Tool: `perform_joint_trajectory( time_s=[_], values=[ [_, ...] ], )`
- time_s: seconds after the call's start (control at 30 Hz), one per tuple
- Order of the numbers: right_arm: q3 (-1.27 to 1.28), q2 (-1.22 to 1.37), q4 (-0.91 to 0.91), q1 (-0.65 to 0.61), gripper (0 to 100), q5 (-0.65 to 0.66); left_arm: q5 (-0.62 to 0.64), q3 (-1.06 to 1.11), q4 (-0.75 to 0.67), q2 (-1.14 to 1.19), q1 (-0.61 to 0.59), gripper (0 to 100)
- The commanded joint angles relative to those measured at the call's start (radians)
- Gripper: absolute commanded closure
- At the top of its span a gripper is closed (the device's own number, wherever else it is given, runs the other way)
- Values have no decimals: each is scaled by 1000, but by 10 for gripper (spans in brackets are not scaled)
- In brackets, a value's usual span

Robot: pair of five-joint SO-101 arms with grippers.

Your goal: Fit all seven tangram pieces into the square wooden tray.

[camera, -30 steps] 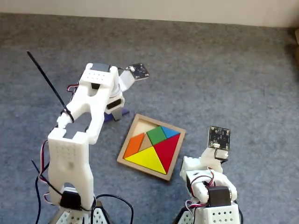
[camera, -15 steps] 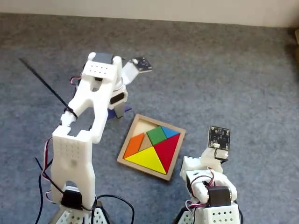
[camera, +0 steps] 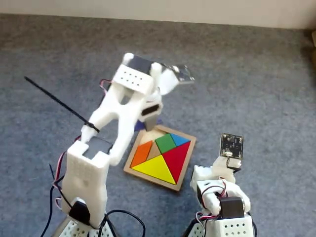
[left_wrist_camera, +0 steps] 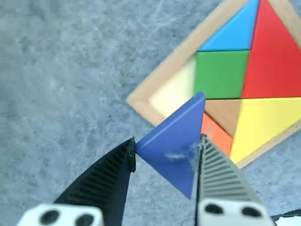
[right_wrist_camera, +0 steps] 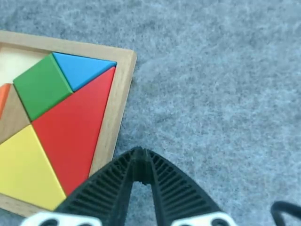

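The square wooden tray [camera: 188, 165] [left_wrist_camera: 141, 100] [right_wrist_camera: 123, 89] lies mid-table and holds a green square [camera: 165, 142], light blue triangle [camera: 179, 139], red triangle [camera: 177, 155], yellow triangle [camera: 155, 169], orange piece [camera: 141, 152] and brown triangle [camera: 154, 149]. One triangular slot [left_wrist_camera: 173, 89] at the tray's far-left corner is bare. My left gripper [left_wrist_camera: 165, 151] is shut on a dark blue triangle [left_wrist_camera: 175, 140] and hangs over that corner; in the high view the arm hides most of the piece. My right gripper [right_wrist_camera: 139, 170] is shut and holds nothing, just off the tray's near right edge.
Grey carpet [camera: 247, 74] covers the table all round the tray. A black cable tie [camera: 54, 98] sticks out from the left arm. A pale wall strip [camera: 158, 7] runs along the far edge.
The left arm has swung right from the carpet left of the tray to the tray's far-left corner, carrying the dark blue triangle. The right arm has stayed still.
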Motion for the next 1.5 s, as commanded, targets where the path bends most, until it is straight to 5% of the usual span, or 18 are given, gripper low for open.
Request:
perform_joint_trajectory(
  time_s=[0.0,0.37,1.47],
  values=[
    [153,-21,8,-5,992,-9,52,7,-17,-68,33,865],
    [153,-21,8,-8,992,-9,101,-2,-20,-77,30,736],
    [153,-21,8,-10,992,-9,190,96,-249,160,-79,738]
  ],
)
